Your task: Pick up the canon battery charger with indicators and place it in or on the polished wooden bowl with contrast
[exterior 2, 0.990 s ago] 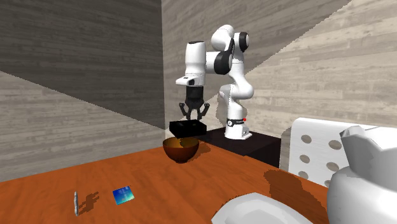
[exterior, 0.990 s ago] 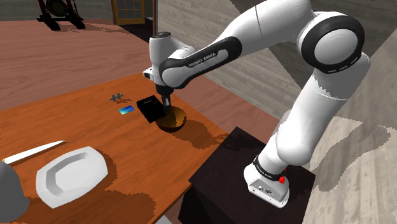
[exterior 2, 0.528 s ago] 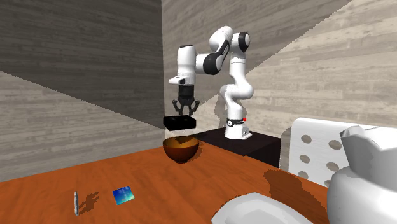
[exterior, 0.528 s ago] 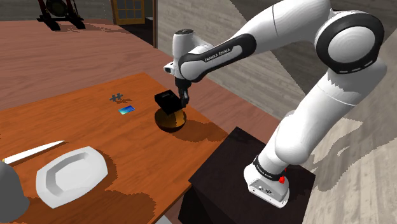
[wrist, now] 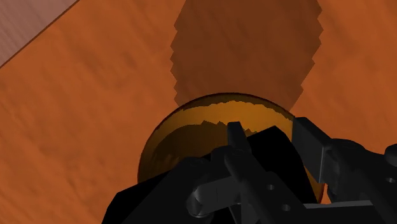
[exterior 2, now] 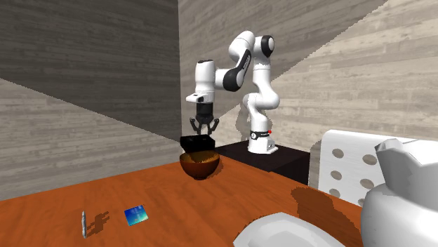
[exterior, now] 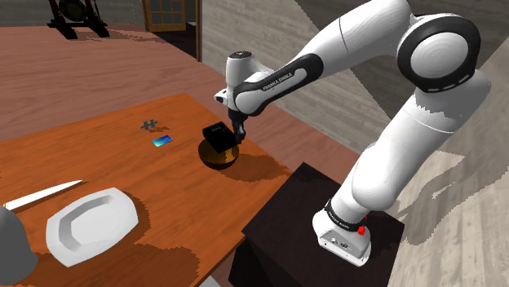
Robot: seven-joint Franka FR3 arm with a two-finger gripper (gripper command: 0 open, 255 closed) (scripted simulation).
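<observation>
Place step. The gripper [exterior 2: 203, 128] pinches the charger [exterior 2: 197, 144], a plain black box. In the wrist view the fingers [wrist: 235, 145] sit on either side of it with the box clasped between them.

The charger hangs directly over the bowl [exterior 2: 199, 165]. In the second exterior view its underside is at or just above the rim; can't tell if they touch. In the shoulder view the box looks tilted, one corner dipping toward the bowl's hollow.

The bowl is brown and glossy. It stands on the table [exterior: 98, 155] near the edge closest to the stand [exterior: 281, 216]. A blue card [exterior: 162, 142], white plate [exterior: 90, 222] and knife [exterior: 41, 194] lie well apart from it and out of the way.

Judgement: grasp and carry look done, and only the release is left. The next move calls for a short lowering so the box seats in or on the bowl. Then spread the fingers and lift straight up.

The box looks nearly as wide as the bowl's mouth, so it will likely rest on the rim or wedge at an angle rather than lie flat inside. Let go low and centred, or it could tip off onto the table or nudge the bowl.
</observation>
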